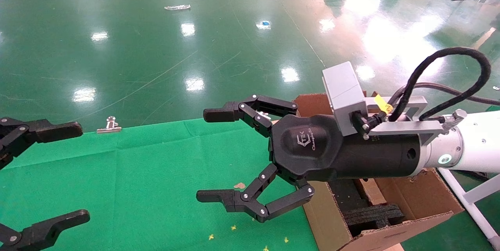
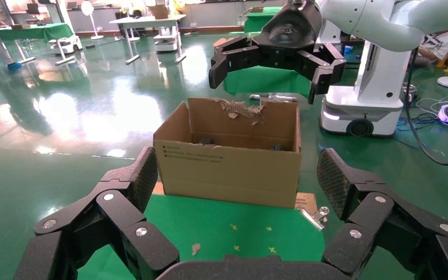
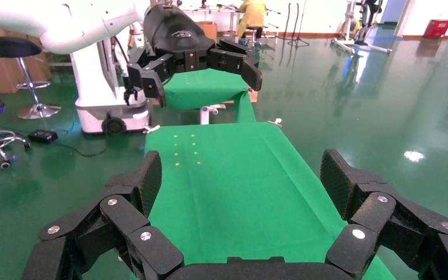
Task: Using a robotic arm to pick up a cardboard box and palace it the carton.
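Observation:
The carton [image 1: 424,194] stands open at the table's right end, with black foam [image 1: 373,215] inside; the left wrist view shows its torn far flap [image 2: 227,169]. A narrow brown cardboard piece [image 1: 370,191], possibly the cardboard box, lies inside beside the foam. My right gripper [image 1: 210,155], on the white robotic arm [image 1: 474,141], hovers open and empty over the green cloth just left of the carton; it also shows in its wrist view [image 3: 243,175]. My left gripper [image 1: 78,173] is open and empty at the far left [image 2: 239,175].
A green cloth [image 1: 156,173] covers the table. A metal binder clip [image 1: 109,125] sits on its far edge and another by the carton's corner [image 2: 316,217]. A small cardboard scrap [image 1: 239,185] and yellow marks lie on the cloth. Shiny green floor surrounds the table.

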`<state>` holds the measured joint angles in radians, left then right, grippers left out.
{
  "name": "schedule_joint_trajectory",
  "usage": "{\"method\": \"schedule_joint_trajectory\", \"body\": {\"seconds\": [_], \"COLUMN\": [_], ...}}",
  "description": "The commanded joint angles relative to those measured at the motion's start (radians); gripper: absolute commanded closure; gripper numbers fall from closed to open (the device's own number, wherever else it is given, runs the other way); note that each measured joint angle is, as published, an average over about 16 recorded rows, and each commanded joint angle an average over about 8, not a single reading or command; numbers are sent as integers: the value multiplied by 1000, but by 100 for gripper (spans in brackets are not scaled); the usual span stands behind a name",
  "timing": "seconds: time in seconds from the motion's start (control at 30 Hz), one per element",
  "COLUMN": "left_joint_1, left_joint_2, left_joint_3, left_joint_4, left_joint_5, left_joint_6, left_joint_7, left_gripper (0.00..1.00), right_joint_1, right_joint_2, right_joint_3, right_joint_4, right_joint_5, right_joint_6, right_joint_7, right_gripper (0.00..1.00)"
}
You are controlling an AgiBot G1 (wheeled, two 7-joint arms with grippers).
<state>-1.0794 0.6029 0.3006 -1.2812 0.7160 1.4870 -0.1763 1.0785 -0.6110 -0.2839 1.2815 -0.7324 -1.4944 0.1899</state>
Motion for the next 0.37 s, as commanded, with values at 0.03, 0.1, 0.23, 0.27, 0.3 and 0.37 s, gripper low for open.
{"method": "schedule_joint_trajectory", "body": {"seconds": [0.03,0.1,0.23,0.27,0.3,0.37], "left_joint_1": [0,0,0,0,0,0], "left_joint_2": [0,0,0,0,0,0], "left_joint_3": [0,0,0,0,0,0], "left_joint_4": [0,0,0,0,0,0], "left_joint_5": [0,0,0,0,0,0], "left_joint_6": [0,0,0,0,0,0], "left_joint_7": [0,0,0,0,0,0], "left_gripper": [0,0,0,0,0,0], "right_joint_1": [0,0,0,0,0,0], "right_joint_2": [0,0,0,0,0,0], "right_joint_3": [0,0,0,0,0,0], "right_joint_4": [0,0,0,0,0,0], "right_joint_5": [0,0,0,0,0,0], "right_joint_6": [0,0,0,0,0,0], "right_joint_7": [0,0,0,0,0,0], "right_gripper": [0,0,0,0,0,0]}}
